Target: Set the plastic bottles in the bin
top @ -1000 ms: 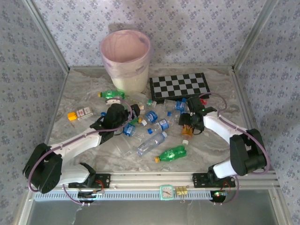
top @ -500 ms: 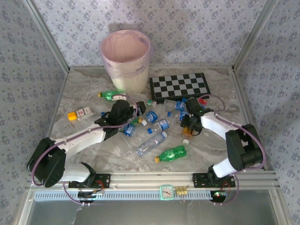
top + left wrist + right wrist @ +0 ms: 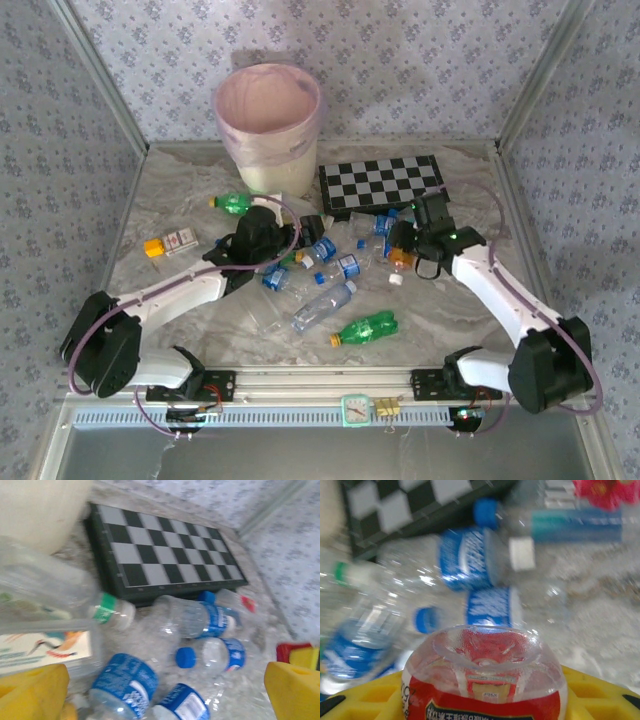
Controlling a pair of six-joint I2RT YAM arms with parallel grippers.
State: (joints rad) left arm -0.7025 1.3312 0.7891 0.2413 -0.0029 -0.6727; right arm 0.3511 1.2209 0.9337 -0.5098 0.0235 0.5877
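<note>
The right gripper is pinched on a clear red-labelled bottle. Its base faces the wrist camera, so its length seems to run along the fingers. From that grip the bin lies far-left across the table, past the near corner of the chessboard – the carry has to rise over a tall rim. The left gripper stands spread wide, yellow fingers well apart, holding nothing; it hovers at the left edge of the plastic bottles heaped between the two arms, and is the nearer one to the bin. Most of these lie on their sides, long axes every which way. One green bottle lies apart near the front, another just beside the bin's foot. The pink liner is visible inside the bin (its bottom is hidden, so contents cannot be told).
</note>
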